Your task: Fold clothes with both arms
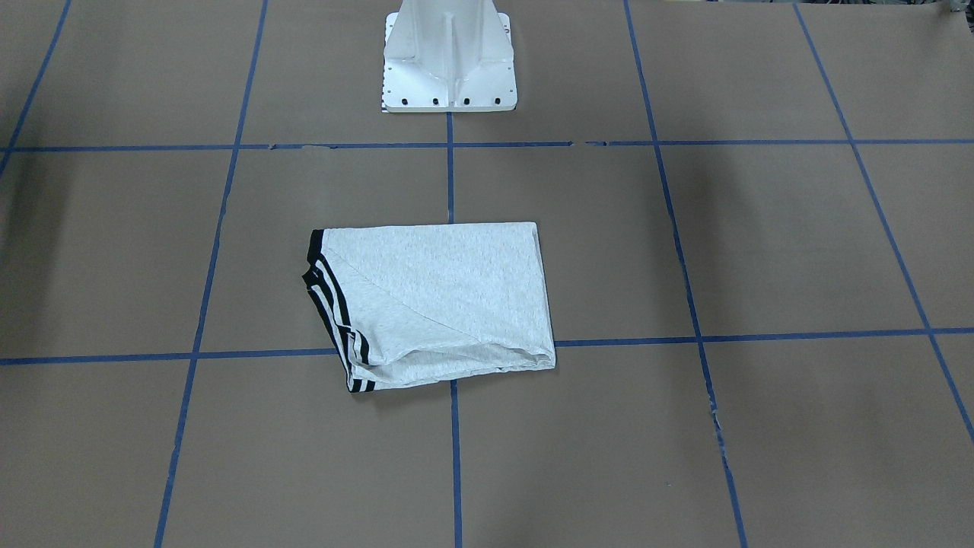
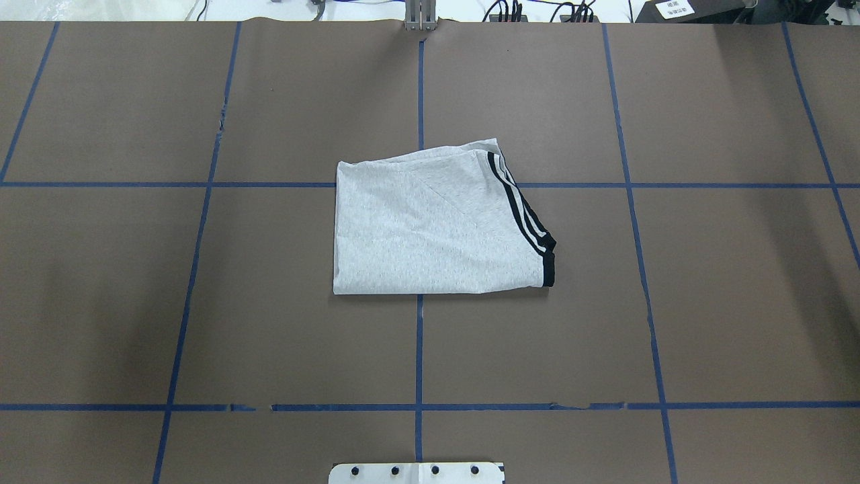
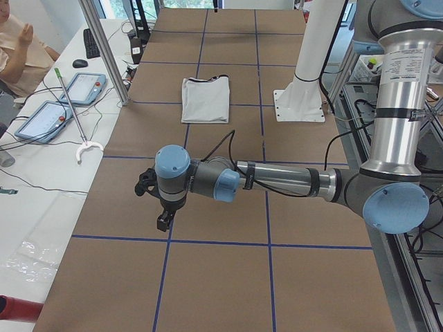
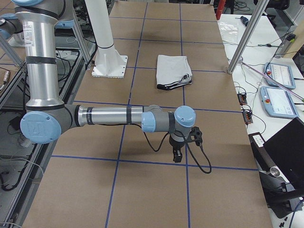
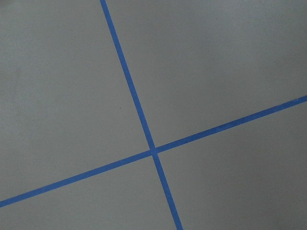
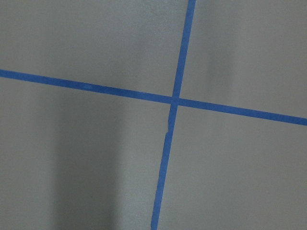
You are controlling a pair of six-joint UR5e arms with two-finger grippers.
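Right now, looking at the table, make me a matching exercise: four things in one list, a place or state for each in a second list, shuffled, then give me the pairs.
Things:
1. T-shirt
2. pedestal base
3. left gripper
4. blue tape

Places or states:
A. in grid lines across the table
B. folded, lying mid-table
C. white, at the robot's edge of the table
D. hovering over the table, far from the T-shirt

Pairs: 1-B, 2-C, 3-D, 4-A
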